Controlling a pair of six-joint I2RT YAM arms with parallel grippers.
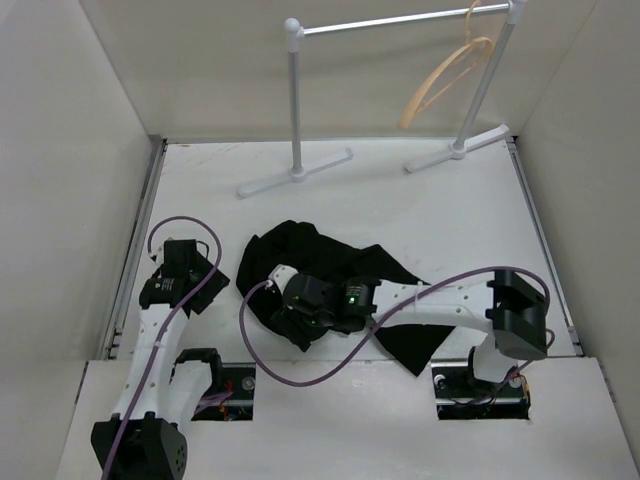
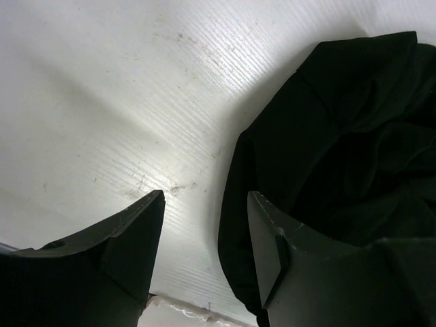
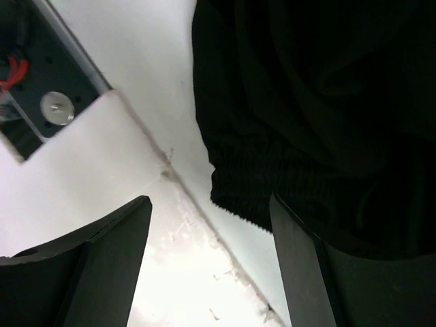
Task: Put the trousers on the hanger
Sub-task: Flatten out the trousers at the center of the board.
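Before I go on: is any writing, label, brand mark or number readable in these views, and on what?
None is readable in any view.
The trousers are plain black, with no tag showing.
The hanger and the white rack carry no marks.
A green light glows on the right arm, but it forms no character.
The wrist views add no lettering.

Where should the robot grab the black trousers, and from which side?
Probably the gathered, ribbed edge of the trousers. It is a thicker band lying at the pile's border, with bare table beside it, so one finger can slide under. The open right gripper hangs just at it, so come from the bare-table side, pushing in toward the cloth.
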